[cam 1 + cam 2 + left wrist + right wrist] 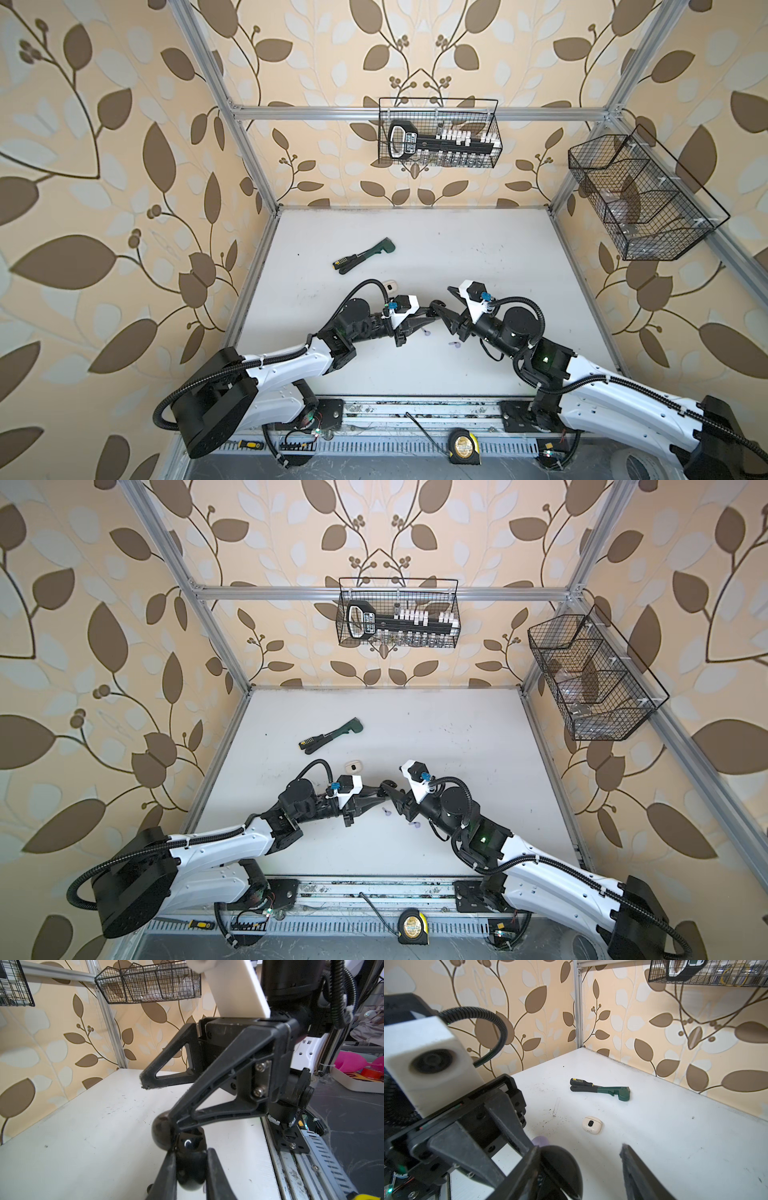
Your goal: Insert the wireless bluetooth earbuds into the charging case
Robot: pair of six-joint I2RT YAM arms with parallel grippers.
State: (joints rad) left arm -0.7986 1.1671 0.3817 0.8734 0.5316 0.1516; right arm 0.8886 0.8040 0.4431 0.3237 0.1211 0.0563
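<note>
Charging case (pixel 190 1169): glossy, black, rounded plastic

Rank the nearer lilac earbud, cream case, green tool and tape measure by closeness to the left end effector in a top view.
From the left end effector:
1. lilac earbud, just in front of it.
2. cream case, behind it, to the left.
3. green tool, farther back on the left.
4. tape measure, at the very front edge.

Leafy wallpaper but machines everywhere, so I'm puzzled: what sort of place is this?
Likely a robot test booth, not a home: left arm and right arm mounted at a white table, aluminium framing around it, a tape measure lying in front.
</note>
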